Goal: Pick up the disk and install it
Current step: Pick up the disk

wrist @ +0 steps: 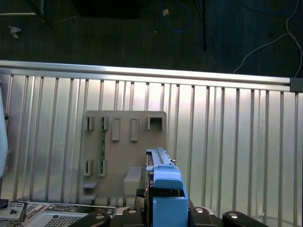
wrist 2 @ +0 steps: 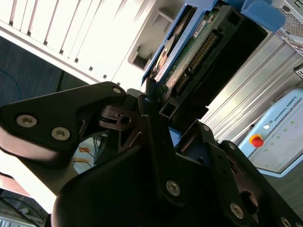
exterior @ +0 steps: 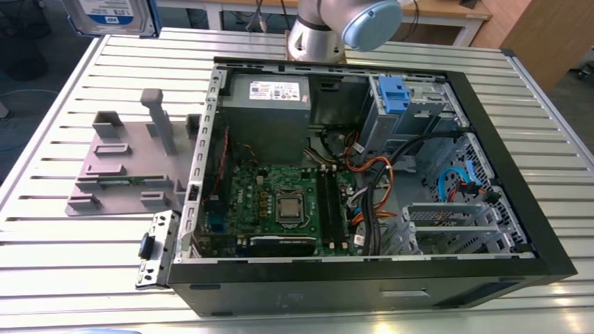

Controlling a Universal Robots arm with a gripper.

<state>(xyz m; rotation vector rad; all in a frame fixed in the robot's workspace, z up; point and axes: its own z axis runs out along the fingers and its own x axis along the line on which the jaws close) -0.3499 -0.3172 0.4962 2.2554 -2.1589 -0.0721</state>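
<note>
Hand (wrist 2: pixel 165 111) closed on the disk (wrist 2: pixel 199 42), clamped across its blue bracket; circuit-board side shows in the second wrist view. Disk held in the air, off the desk (exterior: pixel 74 264). Grey holder (wrist: pixel 125 142) lies below the hand. Pick-up judged done. Install not done: the open computer case (exterior: pixel 371 278) sits apart from the hand, off to its side.

Robot arm, gripper clamped on the disk.
In the exterior view the arm (exterior: pixel 348 24) shows a bent grey joint with a blue cap. In the second wrist view the black gripper (wrist 2: pixel 158 111) pinches one end of the disk (wrist 2: pixel 194 45), its jaws closed tight.
</note>
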